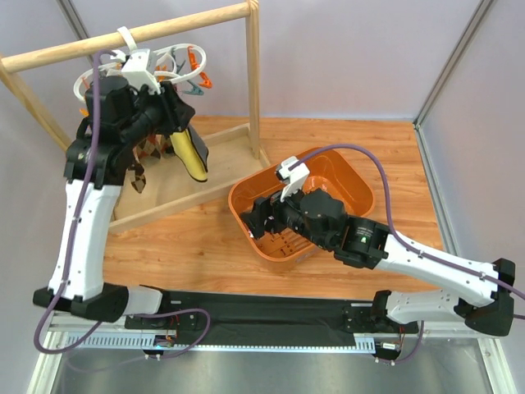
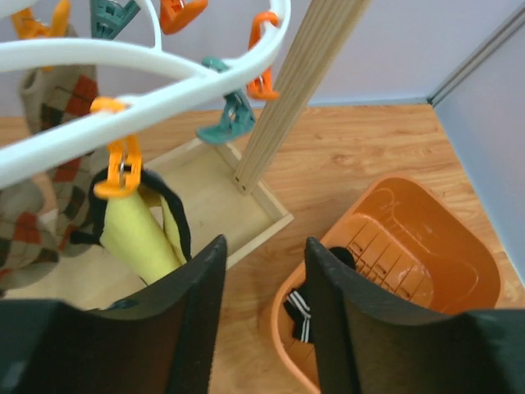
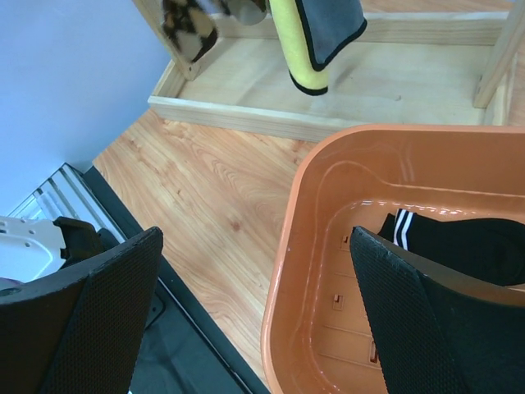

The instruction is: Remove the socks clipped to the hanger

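The white oval hanger (image 1: 139, 67) hangs from the wooden rail, with orange and grey-blue clips. A black-and-yellow sock (image 1: 194, 156) and argyle socks (image 1: 141, 164) hang clipped under it. My left gripper (image 1: 175, 115) is raised beside the hanger, just above the black-and-yellow sock. In the left wrist view it (image 2: 262, 275) is open and empty, and an orange clip (image 2: 120, 168) holds that sock (image 2: 139, 238). My right gripper (image 3: 255, 238) is open and empty over the near-left rim of the orange basket (image 3: 287, 246). A black sock with white stripes (image 3: 459, 242) lies in the basket.
The wooden rail frame (image 1: 253, 78) stands on a shallow wooden tray base (image 1: 221, 168) at the back left. The orange basket (image 1: 349, 168) sits mid-table to its right. Grey walls enclose the back and right. A black strip runs along the near edge.
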Available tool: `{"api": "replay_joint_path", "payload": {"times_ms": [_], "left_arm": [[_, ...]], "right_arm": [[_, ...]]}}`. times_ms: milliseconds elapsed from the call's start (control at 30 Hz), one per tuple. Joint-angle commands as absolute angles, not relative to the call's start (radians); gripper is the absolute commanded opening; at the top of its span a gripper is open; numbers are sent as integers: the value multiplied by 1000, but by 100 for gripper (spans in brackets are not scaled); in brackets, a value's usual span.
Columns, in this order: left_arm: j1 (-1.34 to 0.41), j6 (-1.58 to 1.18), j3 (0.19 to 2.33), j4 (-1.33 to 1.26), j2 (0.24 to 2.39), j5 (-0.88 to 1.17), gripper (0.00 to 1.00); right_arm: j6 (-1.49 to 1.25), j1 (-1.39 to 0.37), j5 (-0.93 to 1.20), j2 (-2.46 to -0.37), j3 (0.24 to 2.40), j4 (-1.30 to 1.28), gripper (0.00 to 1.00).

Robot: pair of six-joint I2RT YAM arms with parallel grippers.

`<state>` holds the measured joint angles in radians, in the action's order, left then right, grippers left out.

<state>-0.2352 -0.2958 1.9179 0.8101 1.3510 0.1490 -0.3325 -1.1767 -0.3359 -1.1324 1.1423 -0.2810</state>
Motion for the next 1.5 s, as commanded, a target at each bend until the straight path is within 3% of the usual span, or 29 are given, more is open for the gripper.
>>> {"api": "replay_joint_path", "payload": {"times_ms": [0,367,467,600,667,833,900,1300,1467], "left_arm": [[-233,-250,1916,900,1250,158,54],[-129,-181,2036,1157,1244,-215,56],[90,-222,1988,1121,1201,-114,57],[239,-273,1918,1036,1196,-6,58],[296,-287,1901,988,1218,185,58],[298,-357,1769,723,1180,544,57],[282,-388,1730,640,1151,569,57],[121,-341,1821,747,1226,428,54],[127,-310,1767,796,1134,116,55]], "right_arm": [[-342,-1177,-307,-1157,1149,-232,97],[-364,-1177,-238,-1163,1157,-218,96],[-370,-1178,-239,-1141,1141,-224,96],[-373,-1177,-247,-1103,1117,-224,96],[-376,-1178,-249,-1094,1111,-227,96],[-373,-1177,-253,-1074,1100,-233,96],[-371,-1178,-256,-1069,1097,-236,96],[-367,-1178,-278,-1025,1080,-244,96],[-373,-1178,-271,-1017,1068,-241,96]]}}
